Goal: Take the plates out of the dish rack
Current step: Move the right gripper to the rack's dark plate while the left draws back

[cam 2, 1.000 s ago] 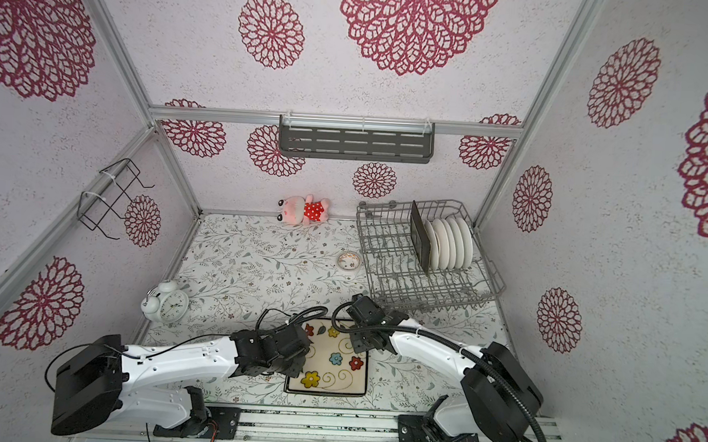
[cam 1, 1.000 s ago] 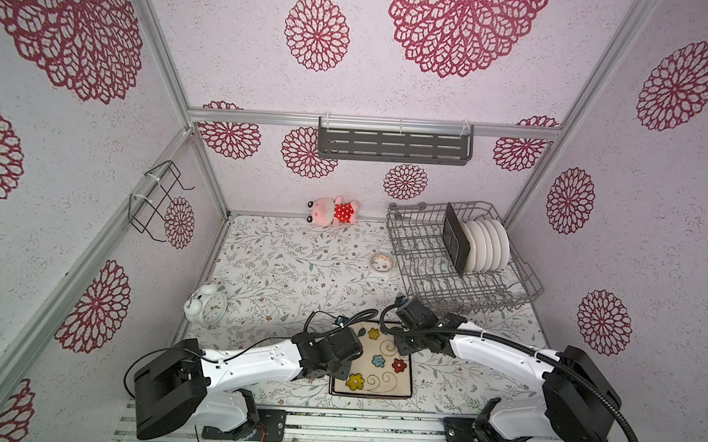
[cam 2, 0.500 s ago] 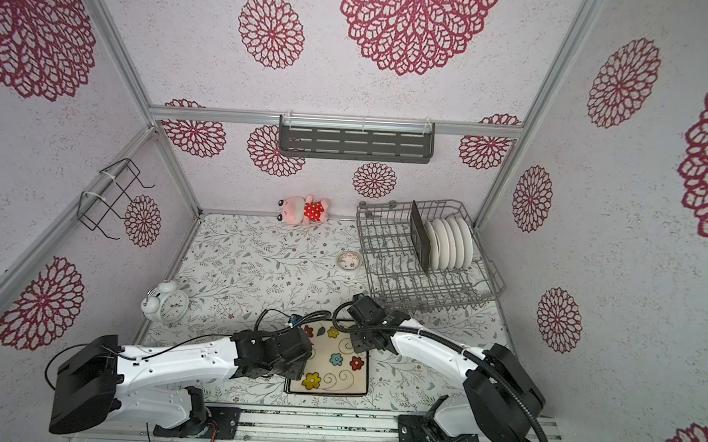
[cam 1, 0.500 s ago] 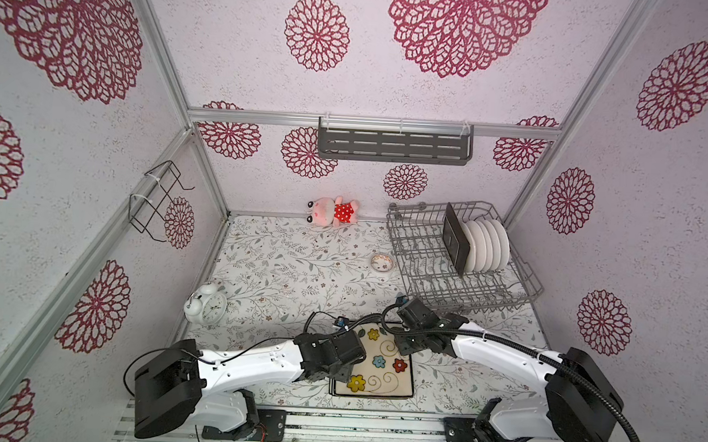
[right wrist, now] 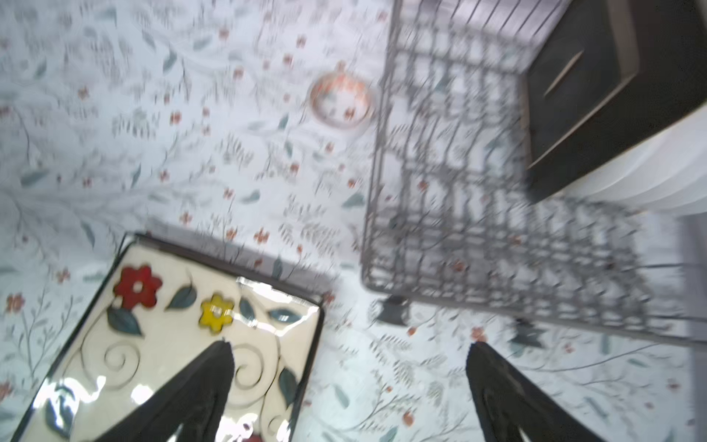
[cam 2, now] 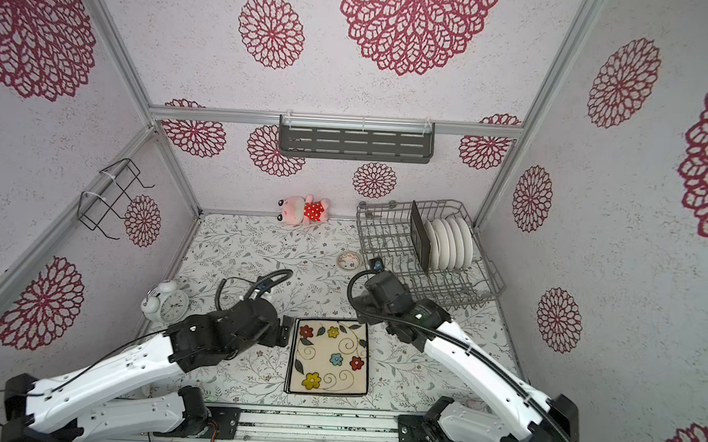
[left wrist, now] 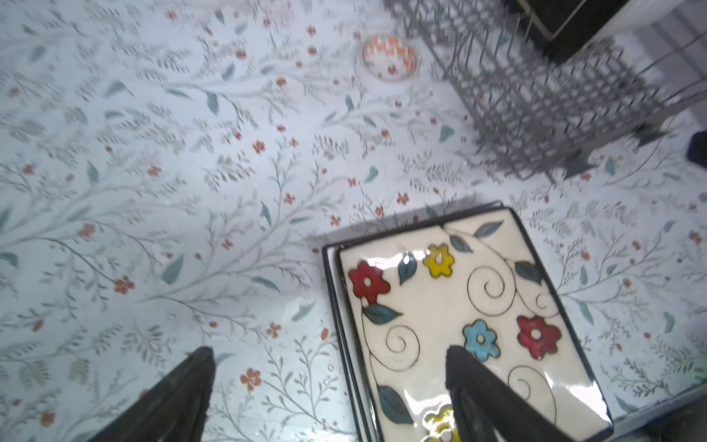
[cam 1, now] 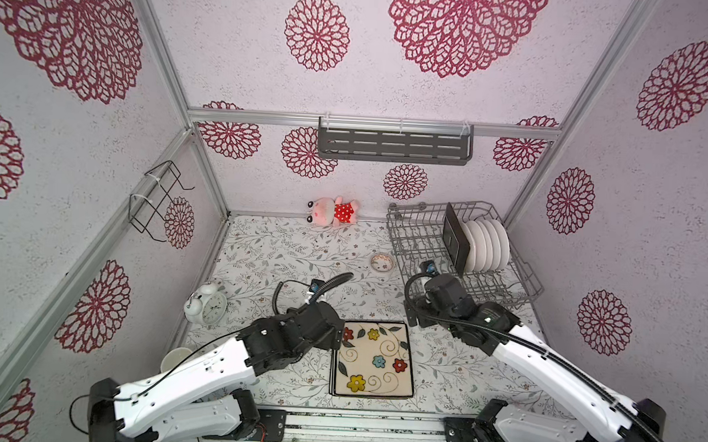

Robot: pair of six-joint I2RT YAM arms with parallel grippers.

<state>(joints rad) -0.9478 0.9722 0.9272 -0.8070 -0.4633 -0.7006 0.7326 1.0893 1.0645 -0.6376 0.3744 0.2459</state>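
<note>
Looking left first: my left tool (left wrist: 328,349), wide apart and empty, hangs over the flowered plate (cam 1: 372,358) lying on the worktop (cam 1: 280,247). My right tool (right wrist: 350,343) is spread empty too. In the dish rack (cam 1: 524,281), I fear bumping the black plate (cam 1: 453,239) could topple the white plates (cam 1: 488,245).

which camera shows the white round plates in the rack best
Both top views: the white round plates stand sharp, the whole row in frame, in the rack beside the black plate. The right wrist view catches only their blurred edges; the left wrist view barely a sliver.
</note>
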